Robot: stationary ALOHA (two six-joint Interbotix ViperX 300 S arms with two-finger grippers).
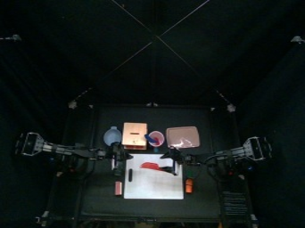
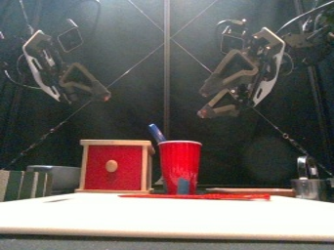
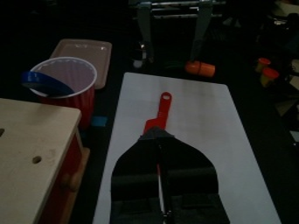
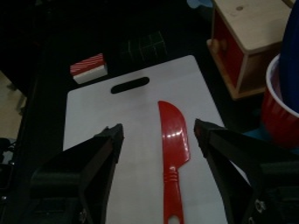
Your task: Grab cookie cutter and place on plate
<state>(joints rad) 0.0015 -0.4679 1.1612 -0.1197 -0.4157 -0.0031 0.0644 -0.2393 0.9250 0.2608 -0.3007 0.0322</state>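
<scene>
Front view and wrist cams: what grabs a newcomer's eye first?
The red plastic knife lying flat on the white cutting board stands out most, directly below the right gripper, whose fingers hang open above it. Next is the red cup beside the red-and-tan wooden box, behind the board. The pink-tan plate sits beyond the cup.

no readable text, labels or numbers

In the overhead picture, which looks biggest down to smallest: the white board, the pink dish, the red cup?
1. White cutting board, clearly largest.
2. Pink dish.
3. Red cup, smallest.
</scene>
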